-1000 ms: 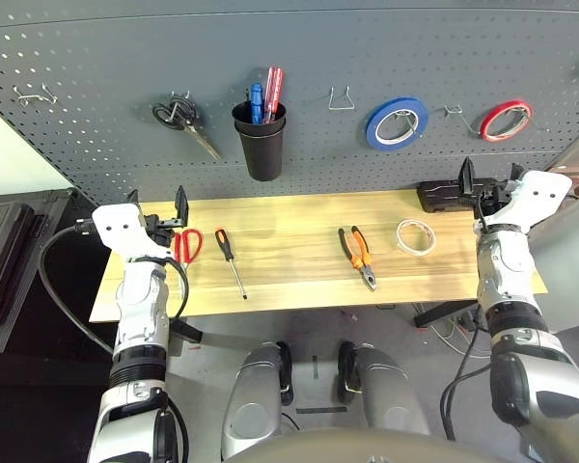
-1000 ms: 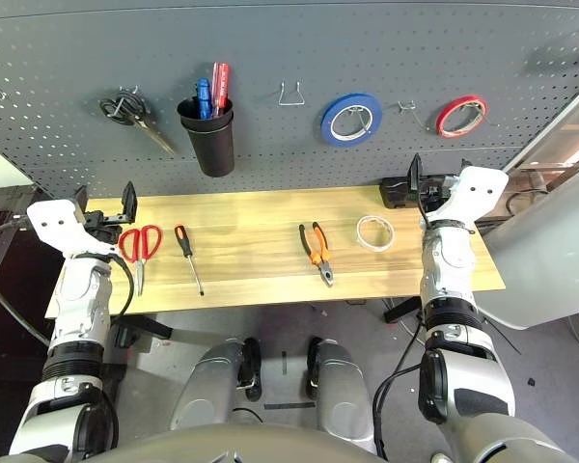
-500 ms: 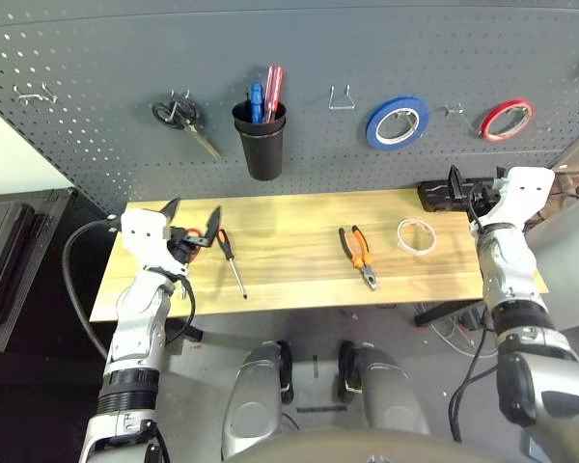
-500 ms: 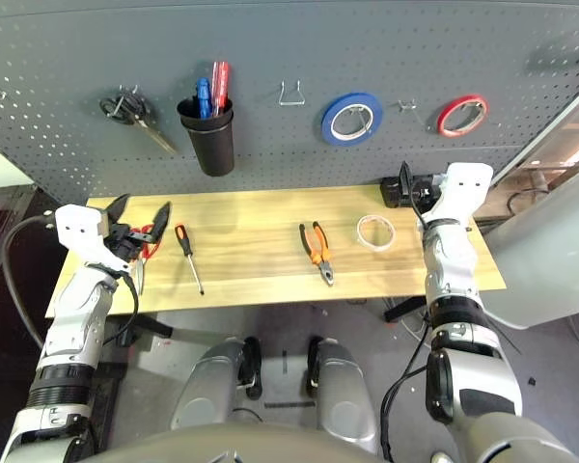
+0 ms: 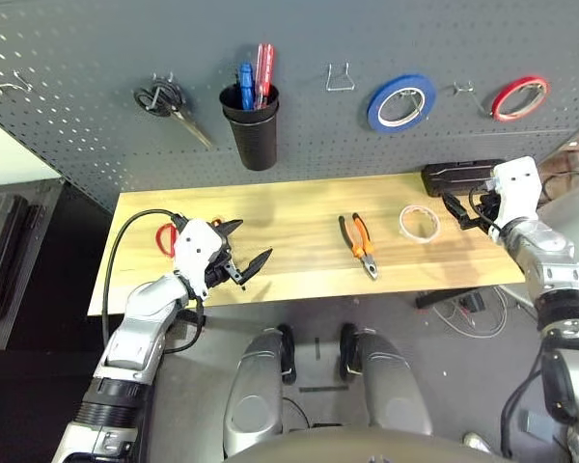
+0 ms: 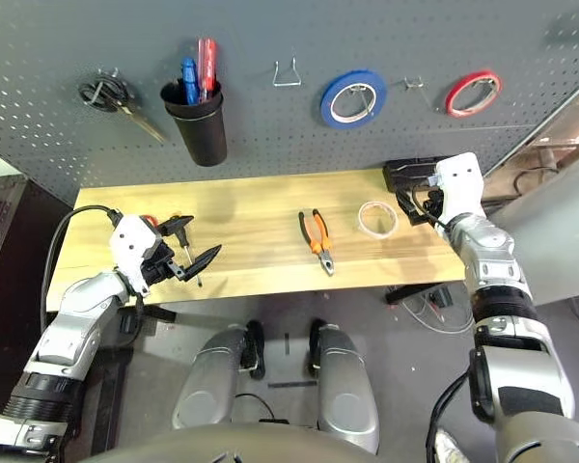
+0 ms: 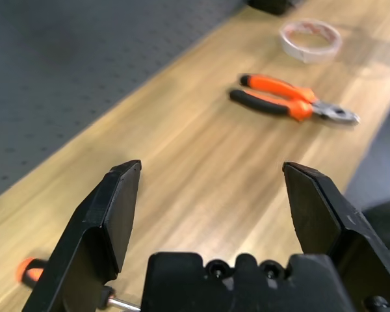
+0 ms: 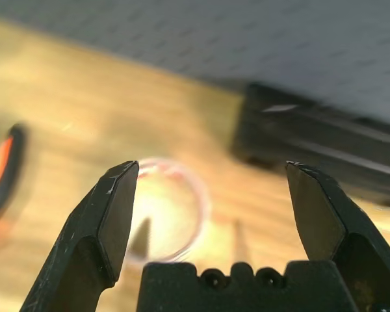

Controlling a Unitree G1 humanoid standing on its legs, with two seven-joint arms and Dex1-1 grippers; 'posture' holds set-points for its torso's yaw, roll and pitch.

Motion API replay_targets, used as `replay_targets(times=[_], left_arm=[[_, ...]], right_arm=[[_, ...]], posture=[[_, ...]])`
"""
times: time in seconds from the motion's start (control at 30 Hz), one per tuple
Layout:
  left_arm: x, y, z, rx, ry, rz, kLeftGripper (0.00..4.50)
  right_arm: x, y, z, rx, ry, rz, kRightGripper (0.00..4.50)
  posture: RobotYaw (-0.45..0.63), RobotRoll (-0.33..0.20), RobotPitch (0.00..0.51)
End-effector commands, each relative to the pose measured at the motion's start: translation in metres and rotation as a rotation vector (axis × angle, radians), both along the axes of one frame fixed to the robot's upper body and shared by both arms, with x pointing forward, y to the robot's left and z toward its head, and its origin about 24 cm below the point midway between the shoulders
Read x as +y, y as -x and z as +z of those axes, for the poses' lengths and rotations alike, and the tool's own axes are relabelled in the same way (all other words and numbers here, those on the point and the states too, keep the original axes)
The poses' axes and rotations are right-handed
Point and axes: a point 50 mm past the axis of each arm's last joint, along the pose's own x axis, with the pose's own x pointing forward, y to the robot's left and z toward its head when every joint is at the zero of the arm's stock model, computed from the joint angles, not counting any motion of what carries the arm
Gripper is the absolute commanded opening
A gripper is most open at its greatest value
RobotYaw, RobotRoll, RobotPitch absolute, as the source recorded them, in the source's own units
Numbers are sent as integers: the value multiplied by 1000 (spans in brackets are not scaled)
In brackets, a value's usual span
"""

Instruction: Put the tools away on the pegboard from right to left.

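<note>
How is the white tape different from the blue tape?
The white tape lies flat on the table; the blue tape hangs on the pegboard. The white tape looks smaller and thinner than the blue tape. Both are round rings with a hole in the middle.

Table (image 5: 299, 207) pale wood, smooth; pegboard (image 5: 96, 58) matt grey; hooks (image 5: 340, 77) bare metal wire.

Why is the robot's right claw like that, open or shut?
Open. The right claw has two black fingers set wide apart, nothing between them, above the white tape roll.
</note>
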Motion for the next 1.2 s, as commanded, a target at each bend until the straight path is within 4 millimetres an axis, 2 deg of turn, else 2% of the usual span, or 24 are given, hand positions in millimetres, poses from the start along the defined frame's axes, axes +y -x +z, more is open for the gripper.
replay_targets(times=[0.03,0.17,0.47,0.83,0.93,1.2], left_arm=[[-4,10,-8,38,-55,-65,4461],[-5,14,-8,45,-96,-104,4461],[-7,18,-6,39,-109,-112,4461],[-9,23,-2,36,-119,-110,4461],[-9,25,-1,37,-123,-109,4500],[-9,27,-2,45,-130,-105,4500]], right_arm=[[1,1,-4,112,55,96,4500],[7,-5,-5,221,139,197,4500],[14,-17,-10,374,272,282,4500],[21,-12,-33,511,364,299,4500],[20,-12,-35,514,385,283,3919],[22,-12,-40,496,408,272,799]], posture=[[59,0,349],[72,0,364],[110,0,374],[154,0,388],[162,0,390],[167,0,390]])
